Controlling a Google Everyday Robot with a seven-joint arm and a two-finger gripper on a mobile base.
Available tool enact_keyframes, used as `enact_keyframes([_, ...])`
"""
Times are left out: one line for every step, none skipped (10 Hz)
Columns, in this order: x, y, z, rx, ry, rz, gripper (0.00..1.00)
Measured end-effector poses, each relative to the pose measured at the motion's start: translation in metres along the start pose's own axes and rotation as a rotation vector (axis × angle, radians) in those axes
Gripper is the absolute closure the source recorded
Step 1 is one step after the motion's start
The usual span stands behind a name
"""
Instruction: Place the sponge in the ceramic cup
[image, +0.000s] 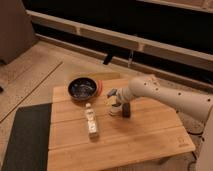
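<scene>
On the slatted wood table (150, 140), the gripper (111, 99) hangs over the round cup (115, 111), clamped on the soft sponge (108, 102).

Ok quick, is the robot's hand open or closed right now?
The gripper: partly open, holding the sponge just above the ceramic cup.

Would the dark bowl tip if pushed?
Probably not: the bowl is wide and low on the wooden table, so it would likely slide. Its shiny inside suggests a hard, rigid body. The pincer is at the ceramic cup, apart from the bowl.
</scene>
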Motion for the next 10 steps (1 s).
enact_keyframes([-0.003, 0.002, -0.002, 0.001, -0.006, -0.008, 0.40])
enact_keyframes([-0.004, 0.003, -0.002, 0.001, -0.008, -0.011, 0.40])
enact_keyframes([-0.006, 0.006, -0.002, 0.001, -0.009, -0.019, 0.40])
enact_keyframes([-0.006, 0.008, -0.002, -0.001, -0.008, -0.024, 0.40])
enact_keyframes([-0.007, 0.010, -0.002, -0.002, -0.008, -0.030, 0.40])
enact_keyframes([-0.008, 0.014, -0.001, -0.005, -0.005, -0.043, 0.40])
enact_keyframes([-0.008, 0.017, 0.001, -0.008, 0.000, -0.052, 0.40])
enact_keyframes([-0.008, 0.019, 0.002, -0.009, 0.006, -0.059, 0.40])
enact_keyframes([-0.007, 0.023, 0.006, -0.011, 0.024, -0.075, 0.40])
enact_keyframes([-0.007, 0.024, 0.008, -0.009, 0.036, -0.084, 0.40])
